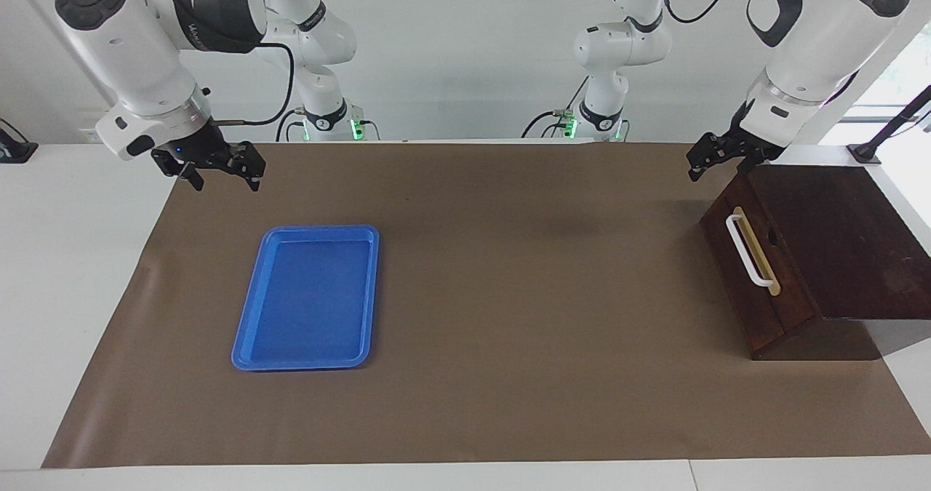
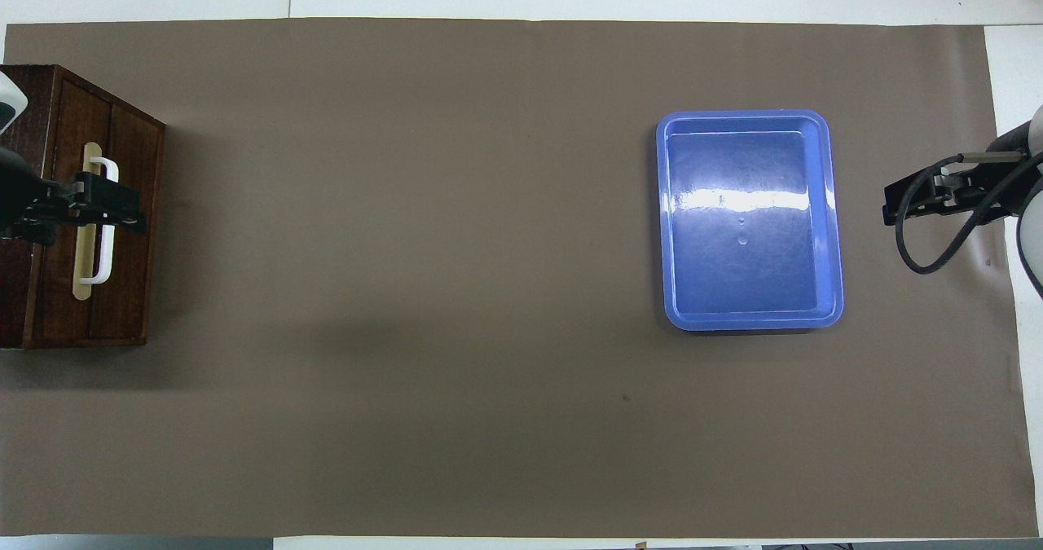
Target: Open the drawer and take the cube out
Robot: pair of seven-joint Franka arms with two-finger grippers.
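A: Dark brown wood, that drawer; it sat shut in its box at the left arm's end of the table, and the cube was out of sight, presumably inside.

B: How would it handle?

A: Stiff and probably fairly heavy, I'd judge, so it would want a straight pull. The white bar handle on the tan strip was the place to take it, at mid-bar, as the smooth bar could slip.

B: And the arms?

A: The left gripper hung in the air over the box's upper edge, angled down, fingers spread wide, holding nothing. The right gripper waited wide open and empty, over the brown mat near the blue tray
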